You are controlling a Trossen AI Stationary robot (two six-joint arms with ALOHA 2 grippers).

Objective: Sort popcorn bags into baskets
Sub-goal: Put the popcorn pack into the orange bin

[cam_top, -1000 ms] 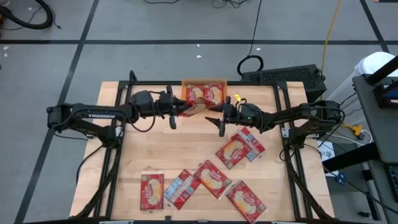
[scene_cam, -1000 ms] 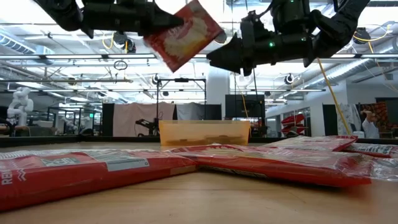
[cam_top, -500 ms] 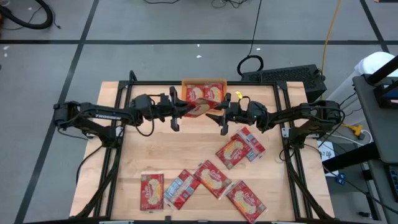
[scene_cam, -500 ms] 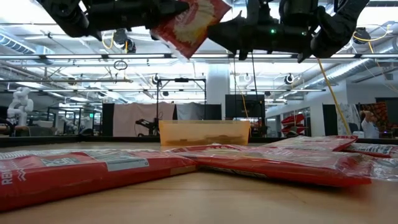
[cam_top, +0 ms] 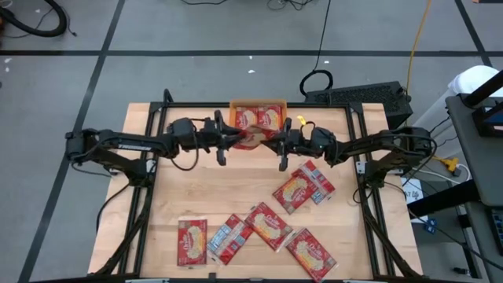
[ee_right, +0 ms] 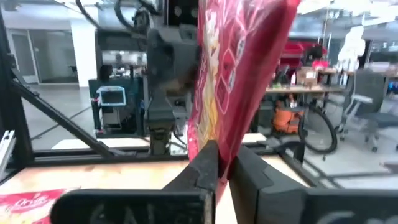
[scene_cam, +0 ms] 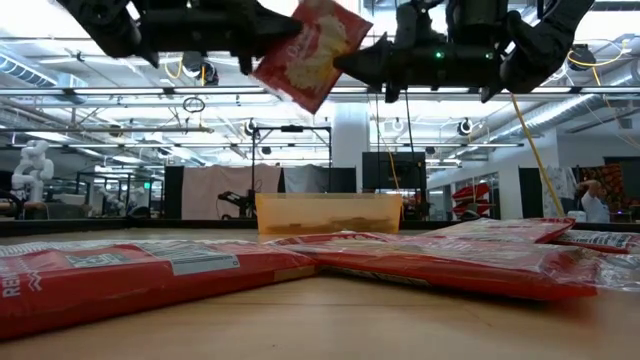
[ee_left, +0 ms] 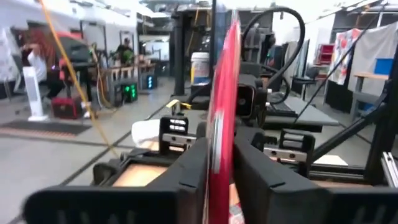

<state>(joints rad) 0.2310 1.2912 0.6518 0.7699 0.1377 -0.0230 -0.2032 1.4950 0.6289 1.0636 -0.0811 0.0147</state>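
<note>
The right gripper (ee_right: 225, 163) pinches one edge of a glossy, crinkled red popcorn bag (scene_cam: 310, 50); the left gripper (ee_left: 219, 163) has its dark fingers close either side of the opposite edge, touching it. The flat packet hangs tilted between them above the table's (cam_top: 196, 189) pale wood, just before the translucent orange basket (scene_cam: 328, 213), which already holds packets. Six more packets (cam_top: 267, 226) lie scattered nearer the front.

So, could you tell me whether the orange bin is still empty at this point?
No: in the high view the orange bin at the table's far edge already holds popcorn bags lying side by side.
</note>
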